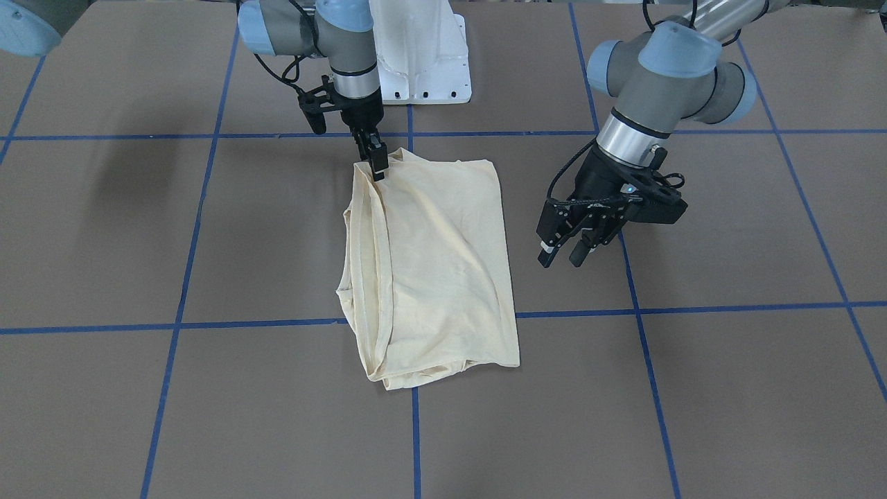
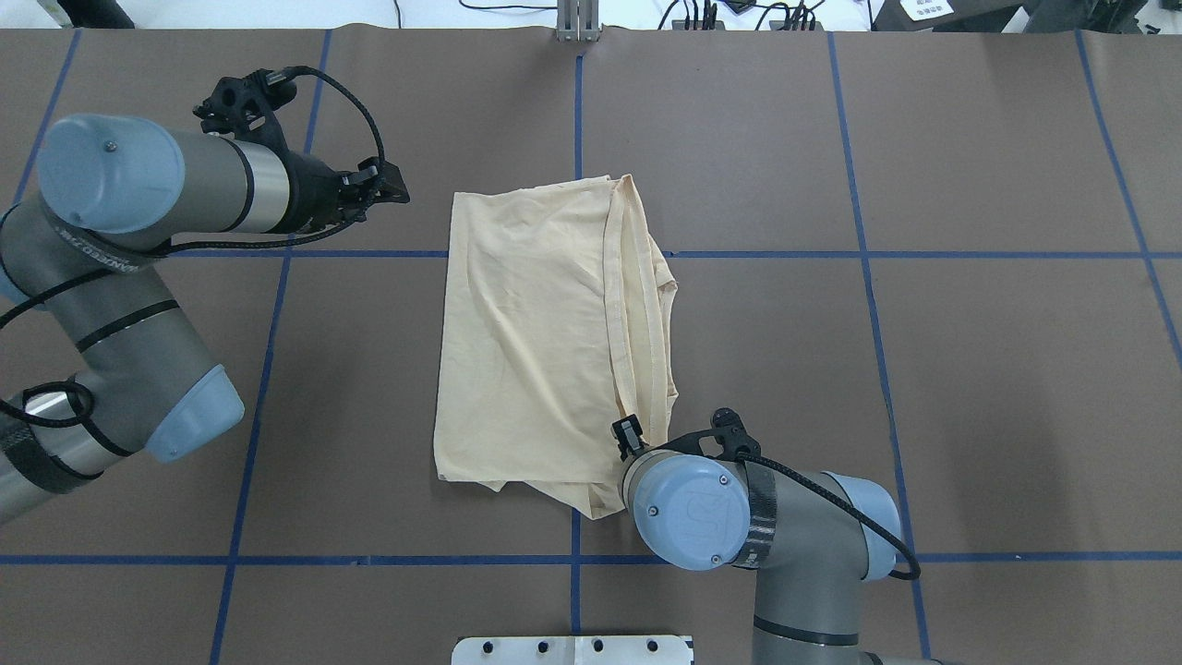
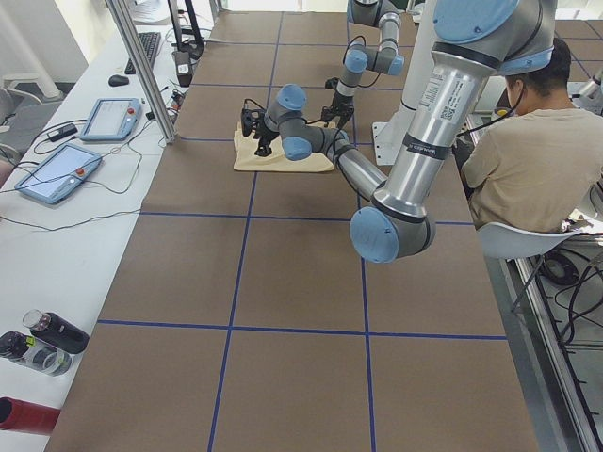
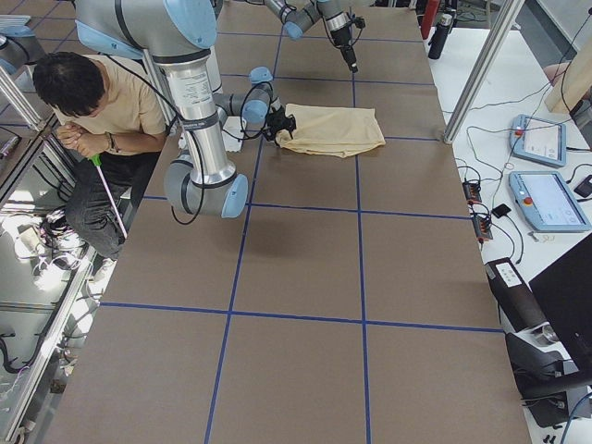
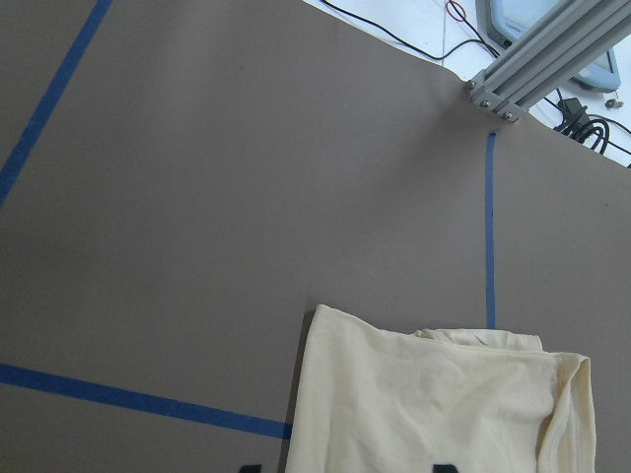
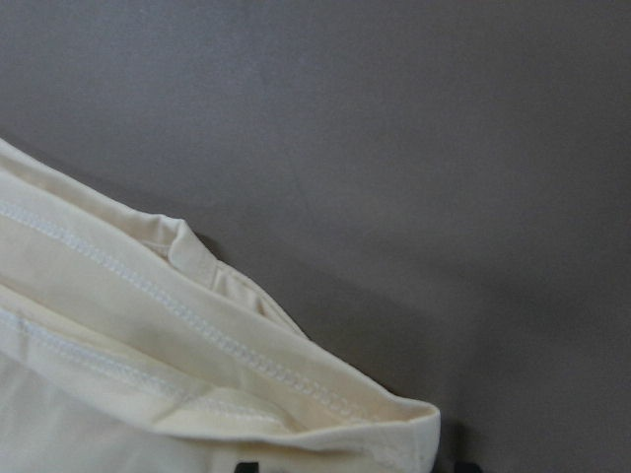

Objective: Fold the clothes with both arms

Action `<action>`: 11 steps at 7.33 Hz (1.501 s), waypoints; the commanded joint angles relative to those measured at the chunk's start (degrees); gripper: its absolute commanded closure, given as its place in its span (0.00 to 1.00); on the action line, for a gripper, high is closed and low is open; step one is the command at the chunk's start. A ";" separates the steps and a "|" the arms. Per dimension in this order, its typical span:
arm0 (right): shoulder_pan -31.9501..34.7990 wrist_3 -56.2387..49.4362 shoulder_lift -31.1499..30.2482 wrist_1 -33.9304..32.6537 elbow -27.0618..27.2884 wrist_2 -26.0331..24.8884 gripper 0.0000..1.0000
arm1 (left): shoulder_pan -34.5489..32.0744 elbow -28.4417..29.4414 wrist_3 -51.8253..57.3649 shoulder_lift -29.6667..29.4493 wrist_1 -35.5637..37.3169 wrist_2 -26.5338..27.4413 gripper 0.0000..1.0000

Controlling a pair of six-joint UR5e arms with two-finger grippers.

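The clothes, one pale cream shirt (image 1: 443, 277) (image 2: 536, 351), lie folded into a rough rectangle at the table's middle, with stitched hems stacked along one long side. My right gripper (image 1: 378, 170) (image 2: 628, 432) points down at the shirt's corner nearest the robot base. In the right wrist view the hem fold (image 6: 148, 374) lies between its fingertips, which stand apart, so it is open. My left gripper (image 1: 563, 255) (image 2: 392, 189) hangs open above bare table beside the shirt, touching nothing. The left wrist view shows the shirt's far corner (image 5: 434, 404).
Blue tape lines (image 1: 416, 443) grid the brown table. The white pedestal base (image 1: 423, 55) stands behind the shirt. A person (image 3: 528, 151) (image 4: 102, 111) sits beside the robot. Control tablets (image 3: 57, 169) and an aluminium post (image 5: 532, 59) stand off the far edge.
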 commanded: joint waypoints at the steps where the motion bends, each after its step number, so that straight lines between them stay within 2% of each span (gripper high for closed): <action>1: -0.15 -0.24 -0.04 0.00 -0.02 0.00 0.47 | 0.00 0.00 -0.04 0.00 -0.07 -0.03 0.35; 2: -0.15 0.11 0.05 0.00 -0.02 0.00 0.77 | 0.00 0.00 -0.04 0.00 -0.07 -0.03 0.35; 3: -0.06 0.46 0.22 0.09 -0.11 -0.08 0.95 | -0.09 0.00 -0.04 0.17 -0.07 -0.03 0.35; 4: 0.29 0.64 0.49 0.09 -0.11 -0.08 1.00 | -0.09 0.00 -0.04 0.26 0.02 -0.03 0.35; 6: 1.52 0.64 0.67 0.18 0.33 0.09 1.00 | -0.09 -0.17 -0.04 0.18 0.02 -0.03 0.35; 9: 2.93 0.20 -0.29 -0.61 4.98 3.69 1.00 | -0.09 -0.61 -1.17 0.35 -0.07 -0.12 0.36; 11: 2.32 0.37 -0.65 -0.70 5.43 3.52 1.00 | 2.36 -4.72 -11.68 2.53 -0.07 -0.03 0.36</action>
